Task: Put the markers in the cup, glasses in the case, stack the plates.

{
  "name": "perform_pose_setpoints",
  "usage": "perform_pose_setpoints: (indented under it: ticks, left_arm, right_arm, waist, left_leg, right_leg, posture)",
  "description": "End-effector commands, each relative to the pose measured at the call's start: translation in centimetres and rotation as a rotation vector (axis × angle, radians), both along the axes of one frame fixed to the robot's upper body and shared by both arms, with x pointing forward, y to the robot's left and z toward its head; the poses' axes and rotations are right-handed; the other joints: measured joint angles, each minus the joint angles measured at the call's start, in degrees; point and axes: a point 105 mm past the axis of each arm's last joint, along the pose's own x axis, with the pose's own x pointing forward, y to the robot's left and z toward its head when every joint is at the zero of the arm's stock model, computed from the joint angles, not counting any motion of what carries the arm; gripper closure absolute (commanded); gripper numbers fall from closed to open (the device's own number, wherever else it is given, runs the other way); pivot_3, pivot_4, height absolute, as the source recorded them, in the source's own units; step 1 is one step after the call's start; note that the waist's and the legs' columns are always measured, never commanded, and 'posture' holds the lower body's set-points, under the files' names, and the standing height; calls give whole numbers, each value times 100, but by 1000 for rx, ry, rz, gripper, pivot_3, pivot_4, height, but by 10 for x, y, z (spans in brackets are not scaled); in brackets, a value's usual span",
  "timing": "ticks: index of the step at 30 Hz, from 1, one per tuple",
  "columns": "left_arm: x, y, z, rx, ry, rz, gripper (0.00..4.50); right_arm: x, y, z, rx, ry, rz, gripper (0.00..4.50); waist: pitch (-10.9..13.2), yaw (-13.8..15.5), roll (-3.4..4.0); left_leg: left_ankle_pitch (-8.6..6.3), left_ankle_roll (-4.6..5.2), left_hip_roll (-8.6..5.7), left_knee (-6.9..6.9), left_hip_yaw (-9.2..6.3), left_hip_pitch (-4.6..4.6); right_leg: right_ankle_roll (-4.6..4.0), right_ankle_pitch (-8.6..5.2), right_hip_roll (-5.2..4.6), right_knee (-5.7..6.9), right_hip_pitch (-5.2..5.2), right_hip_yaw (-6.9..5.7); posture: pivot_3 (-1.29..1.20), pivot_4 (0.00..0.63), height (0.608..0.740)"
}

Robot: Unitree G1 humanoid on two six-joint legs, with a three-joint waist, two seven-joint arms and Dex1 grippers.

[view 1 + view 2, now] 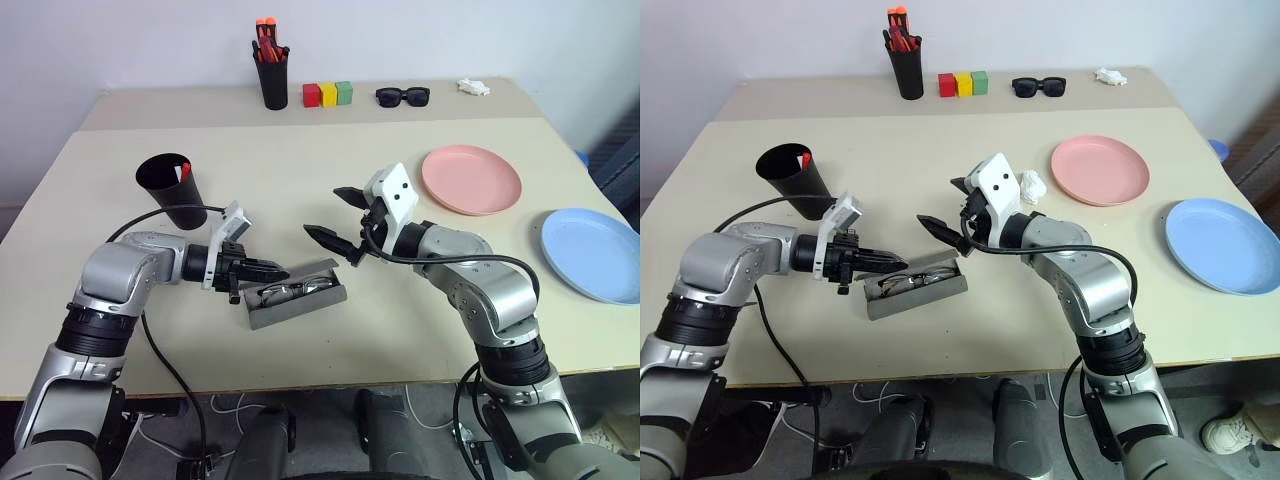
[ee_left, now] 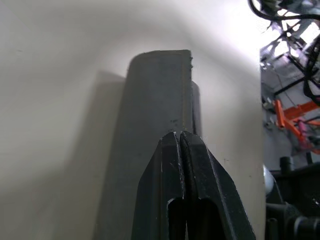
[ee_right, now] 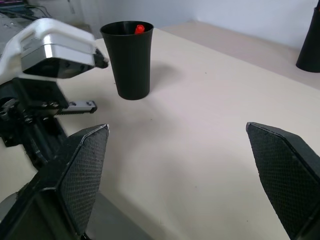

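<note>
The grey case (image 1: 300, 303) lies open near the table's front edge, and the wire-framed glasses (image 1: 908, 282) rest inside it. My left gripper (image 1: 272, 269) is shut with nothing between its fingers (image 2: 172, 165), its tips just over the case's (image 2: 150, 115) left end. My right gripper (image 1: 325, 212) hovers open and empty above the case's right end, its pads (image 3: 82, 175) spread wide. The black cup (image 1: 172, 190) stands to the left with a marker's red end (image 3: 140, 29) poking out. The pink plate (image 1: 471, 178) and the blue plate (image 1: 592, 253) lie apart on the right.
At the table's back stand a black pen holder (image 1: 271, 75) with orange-tipped pens, three coloured blocks (image 1: 328, 95), black sunglasses (image 1: 403, 96) and a small white object (image 1: 475, 87). A crumpled white scrap (image 1: 1032, 183) lies beside the pink plate.
</note>
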Motion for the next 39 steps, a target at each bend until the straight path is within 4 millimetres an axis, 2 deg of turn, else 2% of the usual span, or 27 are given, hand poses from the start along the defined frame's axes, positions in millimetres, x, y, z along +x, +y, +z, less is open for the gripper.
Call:
perform_pose_setpoints:
  ticks: [1,6,9,14,16,18,19,20,25,28,32,37,39]
  left_arm:
    - [-7,-5,4,-9,-22,-27,4470]
    - [-17,-14,5,-33,-15,-68,4470]
    - [-24,-19,-3,-21,-4,-85,4470]
    - [-25,-24,-3,-52,-38,-69,4470]
    - [-22,-25,7,-103,-79,-69,4470]
    - [-9,-25,30,-193,-115,-20,4470]
    - [-8,-24,34,-199,-108,-14,4470]
    - [-8,-23,32,-178,-103,-16,4470]
    - [-26,-22,0,-99,-1,-61,4470]
    - [-21,-27,5,-153,-37,-32,4470]
    - [-2,-20,19,-172,-97,44,4470]
    - [-5,-20,7,-136,-90,26,4470]
    - [-13,-25,-6,-101,-78,4,4470]
  right_arm:
    - [1,-3,15,15,-67,-15,0]
    - [3,-3,15,12,-74,-25,0]
    - [4,-4,15,9,-79,-32,0]
    - [6,-5,16,4,-90,-45,0]
    - [6,-6,18,7,-92,-46,0]
    - [7,-7,17,5,-92,-49,0]
    - [7,-7,17,4,-92,-49,0]
    - [7,-7,17,4,-92,-49,0]
    - [9,-5,18,5,-98,-50,0]
    - [9,-6,18,1,-101,-52,0]
    - [9,-7,16,-4,-96,-56,0]
    - [11,-7,16,-3,-96,-60,0]
    - [12,-7,17,-2,-98,-66,0]
  waist:
    - [0,-4,0]
    - [0,-5,0]
    - [0,-5,0]
    - [0,0,0]
    - [0,8,0]
    - [0,24,0]
    - [1,30,-2]
    - [0,27,-1]
    - [-1,-30,2]
    - [0,2,1]
    - [0,82,0]
    - [-1,109,4]
    - [-1,117,4]
  left_leg:
    - [0,0,0,0,0,0]
    - [0,0,0,0,0,0]
    - [0,0,0,0,0,0]
    - [0,0,0,0,0,0]
    - [0,0,0,0,0,0]
    - [0,0,0,0,0,1]
    - [0,0,0,1,-1,0]
    - [0,0,0,3,-2,-1]
    - [0,0,0,-13,8,8]
    - [0,0,0,-17,7,6]
    - [1,-2,0,0,2,3]
    - [1,-2,0,-3,9,6]
    - [1,-2,0,-3,9,5]
  right_leg:
    - [0,0,0,0,0,0]
    - [0,0,0,0,-1,0]
    - [0,0,0,-1,0,1]
    - [0,0,0,0,0,1]
    - [-1,0,0,0,0,1]
    - [-1,0,0,-1,0,1]
    - [-1,0,0,-1,0,1]
    - [-1,0,0,-1,0,0]
    - [-1,0,0,-2,-2,8]
    - [-2,-1,0,-3,-4,9]
    - [-1,0,0,-3,2,6]
    - [-2,0,1,-4,1,9]
    - [-2,0,0,-4,0,9]
  posture:
    - [0,150,740]
    - [0,150,740]
    - [0,150,740]
    - [0,150,740]
    - [0,150,740]
    - [0,150,740]
    - [0,150,740]
    - [0,150,740]
    - [0,150,740]
    - [0,150,740]
    - [0,150,740]
    - [0,150,740]
    - [0,150,740]
